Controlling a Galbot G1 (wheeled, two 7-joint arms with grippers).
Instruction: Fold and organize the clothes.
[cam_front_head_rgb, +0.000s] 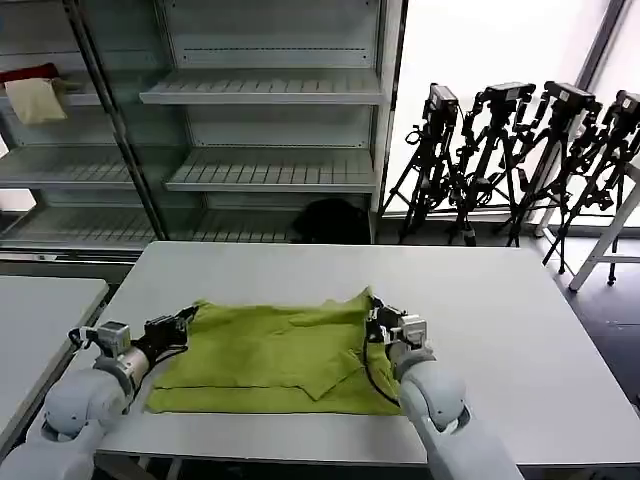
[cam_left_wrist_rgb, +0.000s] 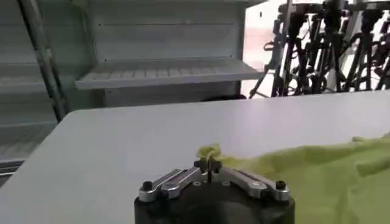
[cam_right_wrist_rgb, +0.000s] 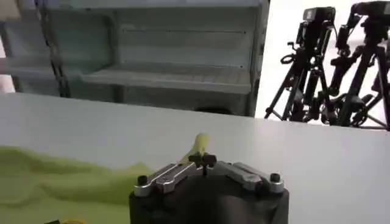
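- Right up front, a white table (cam_front_head_rgb: 520, 330) takes up most of the floor space, its top matte and pale, with a lime yellow-green T-shirt (cam_front_head_rgb: 270, 355) spread on the near half, closer to the robot's edge than to the far one.
- The shirt lies partly folded, layers overlapping toward the middle, its far edge raised into small peaks at both corners.
- The left gripper (cam_front_head_rgb: 186, 320) sits low at the shirt's far left corner; from the left wrist camera its fingers are pressed together on a little bunched tip of the cloth (cam_left_wrist_rgb: 209, 152).
- The right gripper (cam_front_head_rgb: 376, 315) is at the far right corner, likewise pinched shut on a small upright tuft of the fabric (cam_right_wrist_rgb: 200, 145).
- A second white table (cam_front_head_rgb: 40, 320) stands just beside the first, on the robot's left.
- Behind, grey metal shelving (cam_front_head_rgb: 270, 90) runs along the wall, with slatted shelves; a red cloth (cam_front_head_rgb: 25, 74) and a cream cloth (cam_front_head_rgb: 38, 100) sit on an upper shelf at far left.
- A dark object (cam_front_head_rgb: 332, 220) lies on the floor by the shelving; I cannot tell what it is.
- To the right, a row of black tripods (cam_front_head_rgb: 520, 160) with gear on top stands against a bright window.
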